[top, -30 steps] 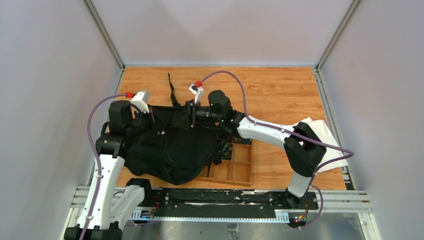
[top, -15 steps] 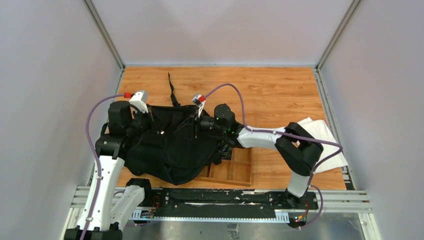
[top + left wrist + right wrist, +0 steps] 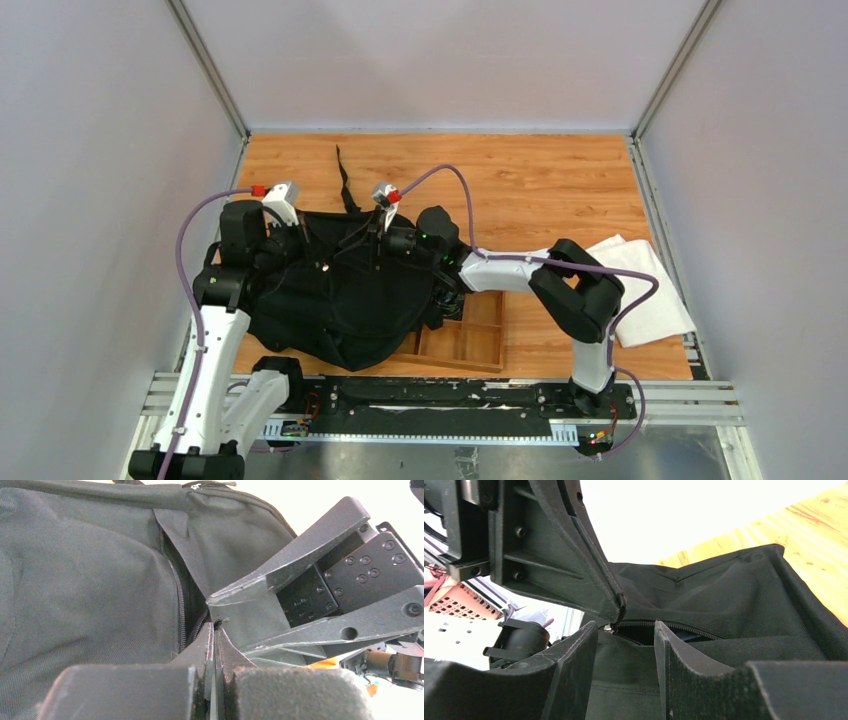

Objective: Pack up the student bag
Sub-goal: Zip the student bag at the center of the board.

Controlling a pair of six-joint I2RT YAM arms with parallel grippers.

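The student bag (image 3: pixel 340 300), a floppy black backpack, lies at the left of the wooden table, partly over a tray. My left gripper (image 3: pixel 316 262) is shut, pinching the bag's fabric at the end of its zipper (image 3: pixel 216 625). My right gripper (image 3: pixel 362 245) reaches in from the right and is open and empty. In the right wrist view (image 3: pixel 624 640) its fingers straddle the lower lip of the part-open zipper slit (image 3: pixel 669 629), just below the left gripper's tip. What is inside the bag is dark and hidden.
A wooden compartment tray (image 3: pixel 470 335) sits under the bag's right edge. A white cloth (image 3: pixel 650 290) lies at the right. A black strap (image 3: pixel 345 180) trails toward the back. Grey walls close in on three sides.
My right gripper has stayed at the bag's zipper opening close to the left gripper, and its elbow has folded in. The left gripper has stayed put on the bag.
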